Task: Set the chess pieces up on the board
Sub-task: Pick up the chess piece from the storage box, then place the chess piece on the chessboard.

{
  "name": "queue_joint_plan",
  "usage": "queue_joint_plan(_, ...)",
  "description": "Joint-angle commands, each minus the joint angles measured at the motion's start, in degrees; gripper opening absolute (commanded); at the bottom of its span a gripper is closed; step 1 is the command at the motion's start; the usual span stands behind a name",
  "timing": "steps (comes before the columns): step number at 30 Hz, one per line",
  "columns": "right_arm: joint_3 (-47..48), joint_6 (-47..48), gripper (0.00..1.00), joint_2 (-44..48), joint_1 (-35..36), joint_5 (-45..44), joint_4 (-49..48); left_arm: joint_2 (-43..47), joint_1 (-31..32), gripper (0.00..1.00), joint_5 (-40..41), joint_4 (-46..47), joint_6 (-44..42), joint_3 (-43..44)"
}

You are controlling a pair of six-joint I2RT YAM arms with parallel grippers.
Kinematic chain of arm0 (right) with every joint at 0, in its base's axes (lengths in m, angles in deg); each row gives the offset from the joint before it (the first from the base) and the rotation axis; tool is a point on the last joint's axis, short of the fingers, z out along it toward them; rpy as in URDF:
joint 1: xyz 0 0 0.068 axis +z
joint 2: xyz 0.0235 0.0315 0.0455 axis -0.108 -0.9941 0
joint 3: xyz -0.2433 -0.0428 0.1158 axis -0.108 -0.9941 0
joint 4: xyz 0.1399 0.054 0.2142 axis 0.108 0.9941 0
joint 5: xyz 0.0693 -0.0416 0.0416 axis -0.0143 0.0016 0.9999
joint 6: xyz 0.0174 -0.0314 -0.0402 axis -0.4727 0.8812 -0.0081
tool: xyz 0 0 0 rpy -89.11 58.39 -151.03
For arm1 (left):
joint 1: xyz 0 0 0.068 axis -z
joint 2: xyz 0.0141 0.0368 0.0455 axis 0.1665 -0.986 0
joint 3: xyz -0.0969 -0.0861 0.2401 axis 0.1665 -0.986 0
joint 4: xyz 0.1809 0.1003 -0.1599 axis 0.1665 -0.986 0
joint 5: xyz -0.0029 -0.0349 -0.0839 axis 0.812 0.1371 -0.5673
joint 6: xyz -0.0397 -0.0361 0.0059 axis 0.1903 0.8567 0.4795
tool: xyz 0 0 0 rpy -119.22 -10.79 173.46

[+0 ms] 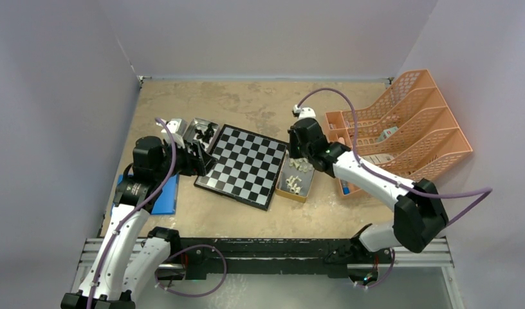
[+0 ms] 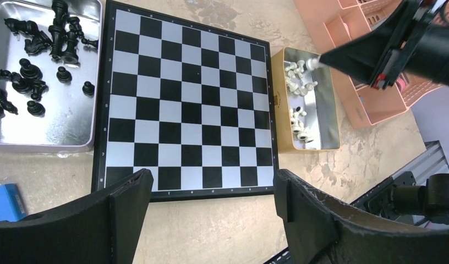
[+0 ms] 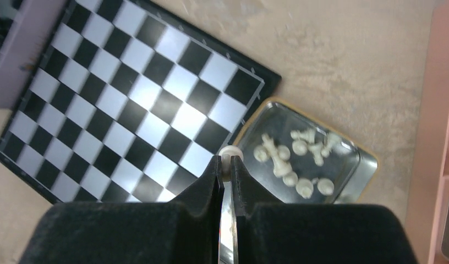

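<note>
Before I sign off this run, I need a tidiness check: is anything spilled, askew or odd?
The board and both piece trays sit skewed to the table edge. Black pieces and white pieces lie jumbled in their trays, none spilled outside.

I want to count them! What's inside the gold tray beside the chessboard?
Cream-white chess pieces lie loose inside the gold tray. The right end effector, shut on one white piece, covers part of the tray, so more may hide there.

Plain pale-lilac walls [image 1: 266,35] close in a mottled beige tabletop [image 1: 247,103] on three sides under even, soft light, with an orange plastic file rack [image 1: 433,129] at its right edge and a dark metal rail [image 1: 279,248] along the near edge.
</note>
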Motion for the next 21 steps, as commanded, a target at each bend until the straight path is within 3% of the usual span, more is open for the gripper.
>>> queue_joint_plan(1,8.0,1.0,0.04,-3.8,0.1,-0.6,0.1,0.7,0.3,0.81,0.8,1.1,-0.2,0.0)
queue_joint_plan(14,21.3,3.0,0.05,-22.3,0.2,-0.1,-0.8,1.1,0.3,0.81,1.0,1.1,-0.1,-0.1)
queue_joint_plan(21,24.7,3.1,0.07,-27.5,0.2,-0.2,1.0,1.6,0.3,0.81,1.2,1.0,-0.1,0.0)
